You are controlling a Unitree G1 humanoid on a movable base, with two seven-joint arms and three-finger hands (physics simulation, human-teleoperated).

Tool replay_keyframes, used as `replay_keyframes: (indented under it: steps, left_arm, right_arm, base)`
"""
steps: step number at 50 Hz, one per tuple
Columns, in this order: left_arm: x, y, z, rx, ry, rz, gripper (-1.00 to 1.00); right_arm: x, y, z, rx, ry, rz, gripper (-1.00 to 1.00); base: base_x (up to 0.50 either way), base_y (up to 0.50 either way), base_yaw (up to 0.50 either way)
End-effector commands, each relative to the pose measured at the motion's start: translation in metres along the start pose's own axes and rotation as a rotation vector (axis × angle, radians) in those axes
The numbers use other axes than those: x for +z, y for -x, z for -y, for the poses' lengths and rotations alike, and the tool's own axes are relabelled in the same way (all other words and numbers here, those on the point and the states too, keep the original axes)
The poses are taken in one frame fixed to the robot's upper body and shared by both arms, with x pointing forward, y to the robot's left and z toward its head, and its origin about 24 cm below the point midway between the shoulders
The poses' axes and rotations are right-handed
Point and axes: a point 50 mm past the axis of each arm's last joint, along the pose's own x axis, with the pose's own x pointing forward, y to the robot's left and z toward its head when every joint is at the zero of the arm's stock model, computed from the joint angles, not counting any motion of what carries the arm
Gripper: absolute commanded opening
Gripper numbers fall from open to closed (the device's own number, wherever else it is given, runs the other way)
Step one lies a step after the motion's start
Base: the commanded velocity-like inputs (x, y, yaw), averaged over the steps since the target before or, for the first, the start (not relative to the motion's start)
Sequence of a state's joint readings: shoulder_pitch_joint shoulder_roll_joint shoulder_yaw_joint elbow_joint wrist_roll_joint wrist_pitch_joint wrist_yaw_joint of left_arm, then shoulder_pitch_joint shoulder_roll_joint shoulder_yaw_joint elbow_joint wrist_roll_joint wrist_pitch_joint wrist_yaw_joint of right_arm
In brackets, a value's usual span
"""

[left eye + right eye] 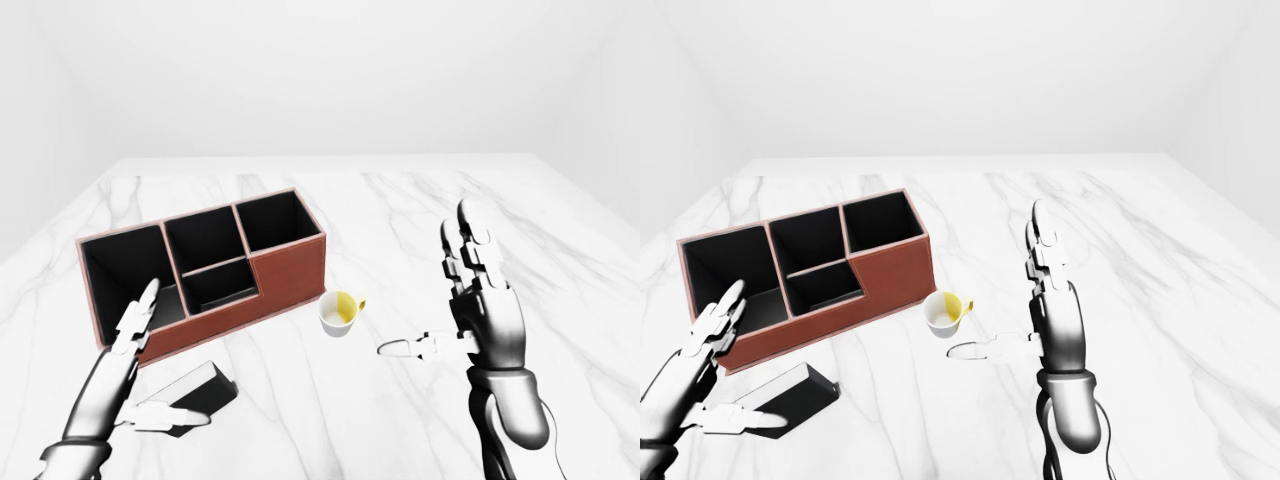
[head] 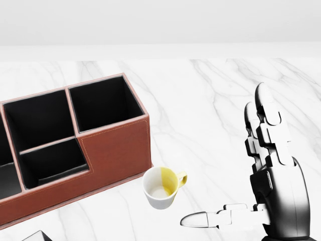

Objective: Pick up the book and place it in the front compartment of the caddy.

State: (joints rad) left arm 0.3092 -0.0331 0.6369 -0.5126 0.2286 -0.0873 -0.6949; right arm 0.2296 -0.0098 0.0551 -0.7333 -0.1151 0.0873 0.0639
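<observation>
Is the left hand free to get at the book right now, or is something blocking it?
Probably yes. The left hand hangs open right beside the dark book, which lies flat on the marble, its thumb reaching across the book's near edge. The caddy and the cup stand clear of that path.

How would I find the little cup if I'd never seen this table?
Look for the big reddish-brown caddy with black compartments on the white marble table. Just off its lower right corner in the left-eye view, between it and the right hand, stands the cup. It is the only small round thing there, white outside with yellow inside and a yellow handle.
</observation>
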Motion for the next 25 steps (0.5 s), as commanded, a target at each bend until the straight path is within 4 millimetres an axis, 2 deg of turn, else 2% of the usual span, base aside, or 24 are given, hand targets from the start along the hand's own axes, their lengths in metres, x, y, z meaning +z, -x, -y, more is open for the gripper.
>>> replay_keyframes:
  steps: [1, 20, 25]
  left_arm:
    - [-0.0097, -0.0026, 0.0014, -0.017, -0.006, -0.045, 1.0]
    - [-0.019, -0.004, 0.0002, -0.019, -0.019, -0.091, 1.0]
    - [-0.0164, 0.0019, 0.0019, -0.031, 0.003, -0.079, 1.0]
  right_arm:
    - [-0.0004, 0.0, -0.0002, 0.0, 0.001, -0.002, 0.98]
    - [-0.0004, 0.0, 0.0, 0.002, 0.004, -0.002, 0.98]
    - [0.0015, 0.0006, -0.0002, 0.002, 0.002, 0.005, 0.98]
  base:
    - [0.0, 0.0, 0.0]
    - [0.0, 0.0, 0.0]
    - [0.0, 0.0, 0.0]
